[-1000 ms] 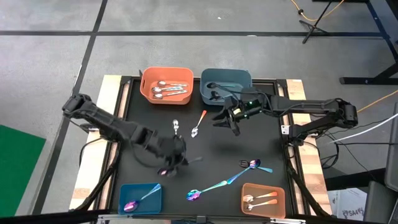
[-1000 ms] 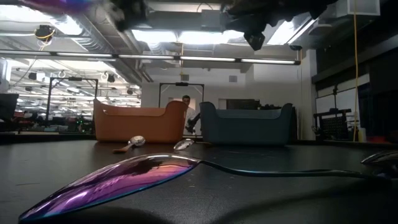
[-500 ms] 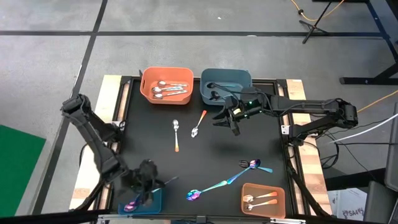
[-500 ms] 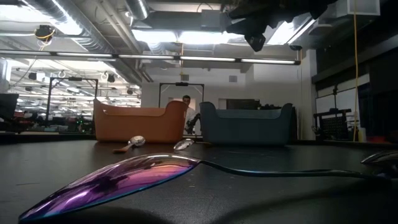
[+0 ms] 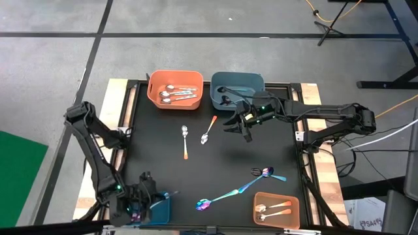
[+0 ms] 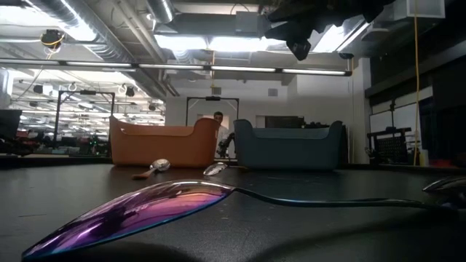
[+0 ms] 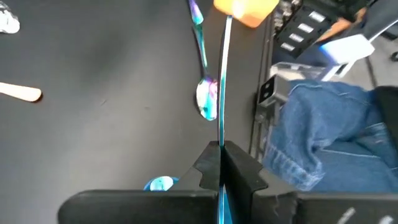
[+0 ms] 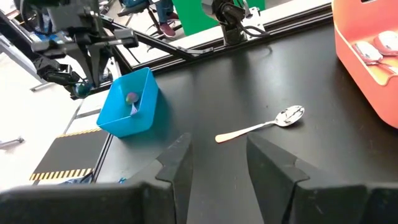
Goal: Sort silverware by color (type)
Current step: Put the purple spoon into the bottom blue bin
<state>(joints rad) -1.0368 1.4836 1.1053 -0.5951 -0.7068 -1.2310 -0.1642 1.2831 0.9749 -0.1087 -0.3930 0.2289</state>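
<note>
My left gripper [image 5: 157, 198] is at the near left corner, over the bright blue bin [image 5: 149, 209], shut on an iridescent spoon with a teal handle [image 7: 222, 87]. One iridescent spoon [image 8: 132, 98] lies in that bin. Two more [image 5: 225, 194] [image 5: 264, 173] lie flat on the black mat, as do two orange-handled spoons [image 5: 185, 140] [image 5: 208, 130]. My right gripper [image 5: 238, 128] hovers open near the far middle, by the dark blue bin [image 5: 236, 88], touching nothing. My left gripper pinches the spoon's thin teal handle [image 7: 221, 146] between its two fingers. The handle runs along the fingers and sticks out ahead of them toward the table's right. The spoon is lifted clear. Its bowl end shows below the fingers.
A far orange bin [image 5: 174, 88] holds silver spoons, and the dark blue bin holds black ones. A near-right orange bin [image 5: 276, 209] holds orange-handled spoons. A person in jeans [image 7: 323, 137] stands beyond the table's near edge. Bare mat lies mid-left.
My left gripper has swung from the middle of the mat toward the near left corner, carrying the iridescent spoon, and now stands over the bright blue bin. It has stayed shut on the spoon.
</note>
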